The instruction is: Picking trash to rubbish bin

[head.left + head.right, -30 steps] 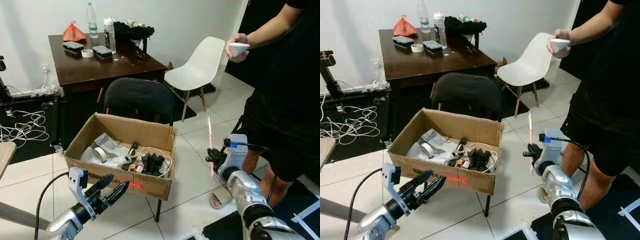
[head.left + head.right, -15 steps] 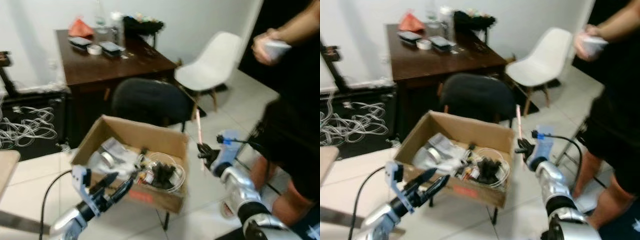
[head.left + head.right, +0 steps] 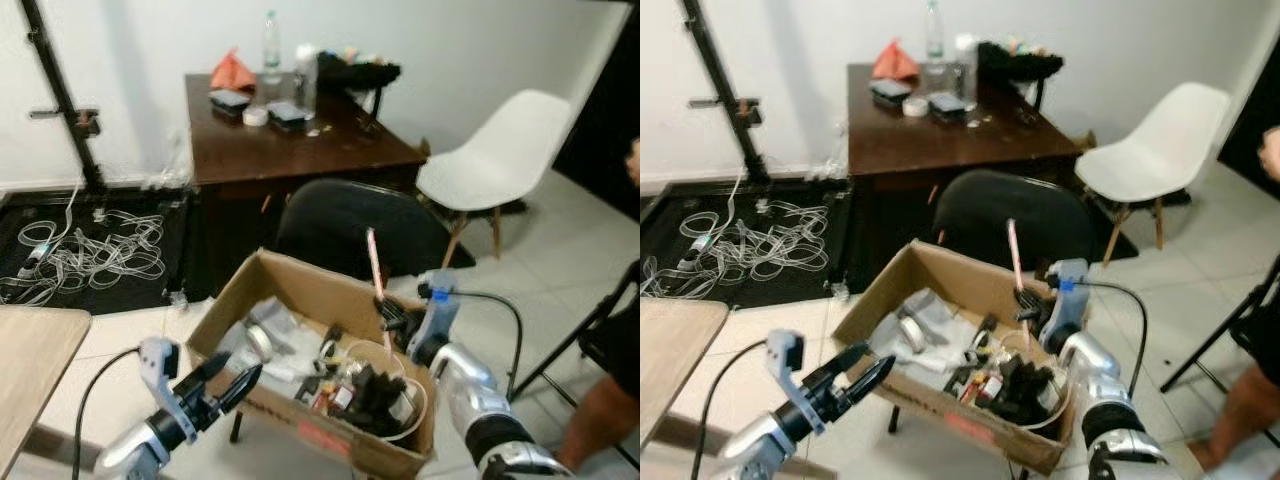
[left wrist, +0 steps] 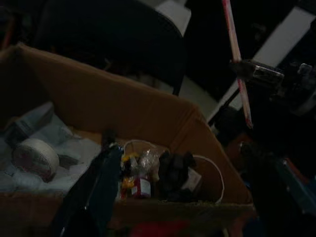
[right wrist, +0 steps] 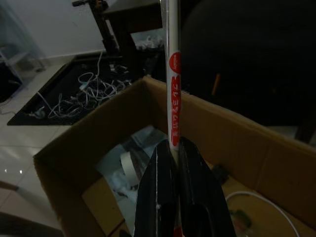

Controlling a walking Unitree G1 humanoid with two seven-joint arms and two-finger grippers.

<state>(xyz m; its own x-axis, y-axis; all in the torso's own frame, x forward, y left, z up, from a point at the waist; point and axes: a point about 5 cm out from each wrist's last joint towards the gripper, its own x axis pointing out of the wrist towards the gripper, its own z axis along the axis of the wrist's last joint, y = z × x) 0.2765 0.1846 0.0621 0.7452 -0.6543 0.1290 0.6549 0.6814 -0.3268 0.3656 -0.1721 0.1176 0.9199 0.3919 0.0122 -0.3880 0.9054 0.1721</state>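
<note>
Right wrist view shows the right gripper (image 5: 172, 148) with its fingers pinching a thin pink-and-white stick (image 5: 174, 74), held upright by the far-right corner of the cardboard box (image 3: 300, 285). Dropping it in likely needs only a short move leftward. The left gripper (image 3: 228, 378) hovers with fingers spread, outside the box's front wall.

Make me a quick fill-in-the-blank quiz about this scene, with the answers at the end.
1. The right gripper pinches a thin white and red ____.
2. The cardboard box rests on a black ____.
3. The left gripper hovers with its fingers ____.
4. Behind the box stands a dark wooden ____.

Answers: stick; chair; open; table
</note>
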